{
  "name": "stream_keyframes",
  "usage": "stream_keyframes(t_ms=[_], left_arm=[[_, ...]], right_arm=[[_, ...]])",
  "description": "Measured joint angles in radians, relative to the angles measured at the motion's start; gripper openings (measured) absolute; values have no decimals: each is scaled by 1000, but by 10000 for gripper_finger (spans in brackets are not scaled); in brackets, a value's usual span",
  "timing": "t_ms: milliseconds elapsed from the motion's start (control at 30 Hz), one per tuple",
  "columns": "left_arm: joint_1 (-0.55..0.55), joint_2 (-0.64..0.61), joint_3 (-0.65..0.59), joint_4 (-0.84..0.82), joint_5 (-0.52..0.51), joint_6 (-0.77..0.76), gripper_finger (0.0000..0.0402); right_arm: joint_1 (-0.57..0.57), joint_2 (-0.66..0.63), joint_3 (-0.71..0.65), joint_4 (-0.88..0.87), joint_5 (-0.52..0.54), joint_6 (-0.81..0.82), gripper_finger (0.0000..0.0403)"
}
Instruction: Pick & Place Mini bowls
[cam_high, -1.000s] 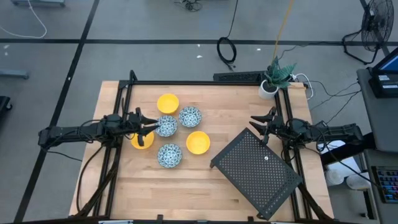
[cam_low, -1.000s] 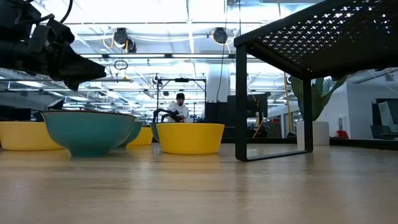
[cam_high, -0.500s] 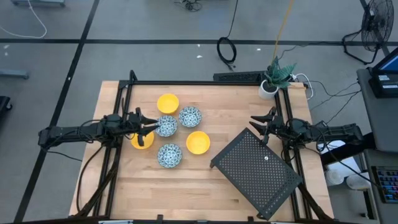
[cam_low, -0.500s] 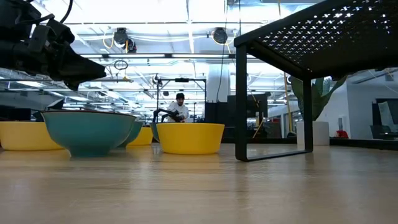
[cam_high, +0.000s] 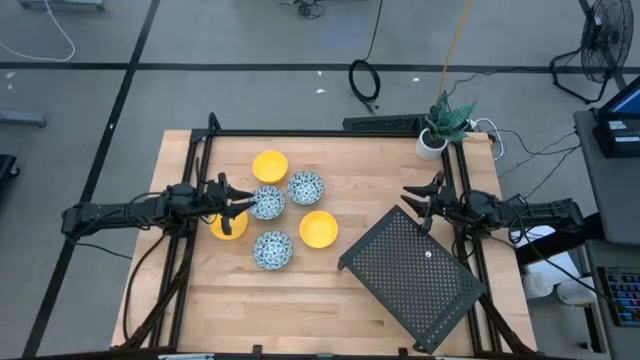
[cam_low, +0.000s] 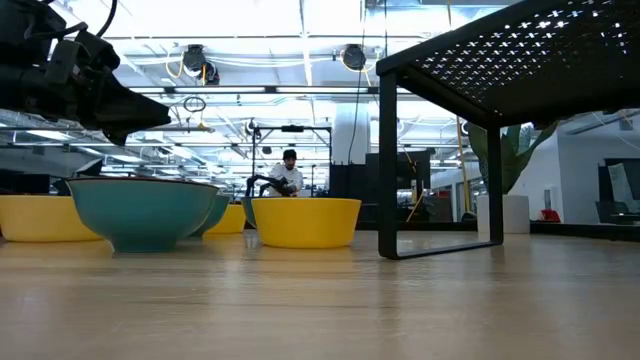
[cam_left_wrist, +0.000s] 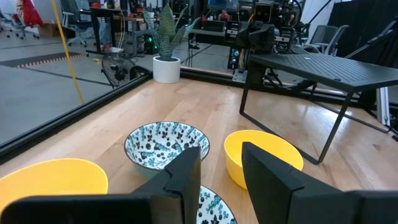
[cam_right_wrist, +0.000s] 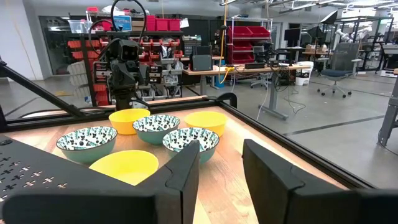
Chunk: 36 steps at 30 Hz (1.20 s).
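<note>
Left claw (cam_high: 232, 200) hovers at the left side of the bowl cluster, fingers parted with a narrow gap, holding nothing, tips over the near edge of a patterned bowl (cam_high: 268, 202) and beside a yellow bowl (cam_high: 228, 225) that sits partly under it. Six mini bowls grouped on the left-center of the wooden table (cam_high: 350, 170): yellow bowl at the far side (cam_high: 270, 165), patterned bowl (cam_high: 306, 186) just beside it, third yellow bowl (cam_high: 318, 228) toward the middle, third patterned bowl (cam_high: 272, 249) nearest the front edge. All upright, close together, some rims near touching; can't tell exact contact. Left wrist view shows a patterned bowl (cam_left_wrist: 166, 144) and a yellow bowl (cam_left_wrist: 263, 158) ahead of the fingers. Low view shows teal outside of the nearest bowl (cam_low: 140, 212) and a yellow one (cam_low: 305, 221) beside it. Right claw (cam_high: 418, 203) waits at the right side of the table, fingers apart, empty, just off the corner of a black perforated metal rack (cam_high: 412, 276) standing tilted on the right half. White pot with green plant (cam_high: 436, 135) at the far right corner. Person (cam_low: 288, 172) seated far back in the room.
</note>
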Motion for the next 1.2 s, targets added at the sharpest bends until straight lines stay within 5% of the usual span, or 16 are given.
stream_keyframes(t_ms=[667, 867, 1200], left_arm=[[0, 0, 0, 24, -22, 52, 120], [-4, 0, 0, 167, -15, -235, 120], [-5, 7, -1, 268, -67, -251, 120]], right_arm=[[0, 0, 0, 0, 0, 0, 110], [0, 0, 0, 0, 0, 0, 110], [0, 0, 0, 0, 0, 0, 110]])
